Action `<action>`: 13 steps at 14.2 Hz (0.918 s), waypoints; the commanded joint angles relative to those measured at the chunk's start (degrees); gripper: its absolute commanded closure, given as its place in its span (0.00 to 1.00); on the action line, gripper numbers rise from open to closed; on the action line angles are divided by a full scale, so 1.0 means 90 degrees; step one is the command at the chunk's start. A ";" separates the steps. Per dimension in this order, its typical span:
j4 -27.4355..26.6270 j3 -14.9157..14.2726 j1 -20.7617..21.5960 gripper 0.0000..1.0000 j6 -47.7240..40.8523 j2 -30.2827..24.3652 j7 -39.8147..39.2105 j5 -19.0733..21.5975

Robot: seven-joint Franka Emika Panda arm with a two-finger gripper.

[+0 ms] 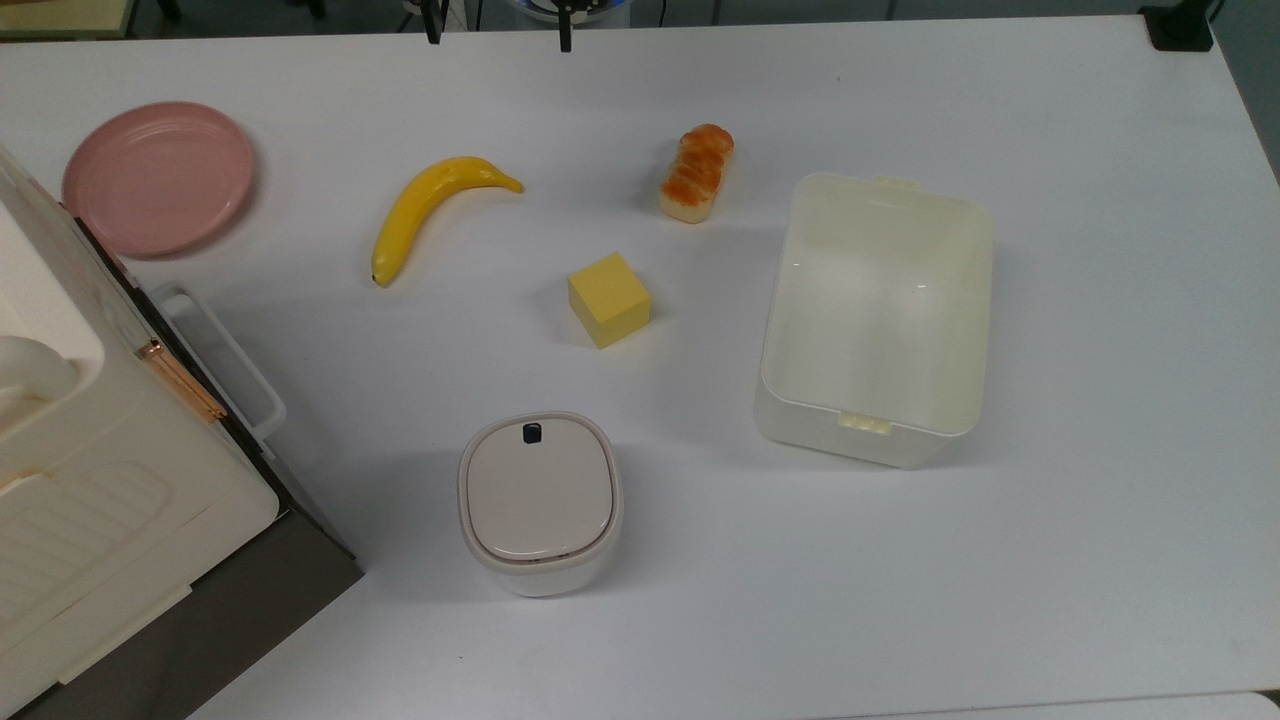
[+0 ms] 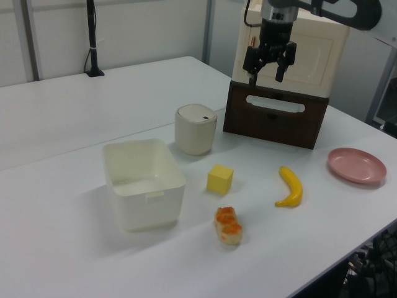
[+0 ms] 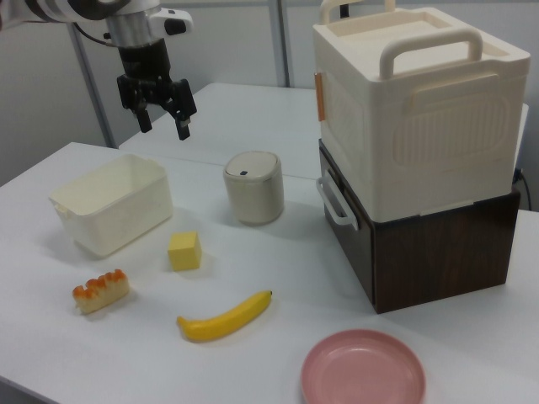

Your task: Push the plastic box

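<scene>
The gripper (image 3: 162,118) hangs high above the tabletop (image 1: 1100,560) with its two fingers spread apart and nothing between them. In the left view the gripper (image 2: 268,65) shows in front of the cream case (image 2: 310,53) that sits on a dark wooden crate (image 2: 276,118). In the top view its two fingertips (image 1: 434,30) poke in at the 12 o'clock edge of the frame.

The box (image 1: 878,315) stands upright and open-topped on the tabletop, at about 3 o'clock from the yellow cube (image 1: 609,298) in the top view, apart from it. It looks empty, with small tabs on its short rims. In the right view the box (image 3: 112,215) lies below the gripper, toward 7 o'clock from it, with clear air between them.

In the top view a bread roll (image 1: 697,172) lies at about 10 o'clock from the box, a banana (image 1: 425,210) at 10 o'clock from the cube, and a pink plate (image 1: 158,177) at 9 o'clock from the banana. A lidded white bin (image 1: 540,500) with a dark button stands at about 7 o'clock from the cube. None of these touch the box.
</scene>
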 commanded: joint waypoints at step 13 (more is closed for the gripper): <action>-0.0429 -0.0039 -0.0138 0.00 0.0231 -0.0071 -0.1009 0.0072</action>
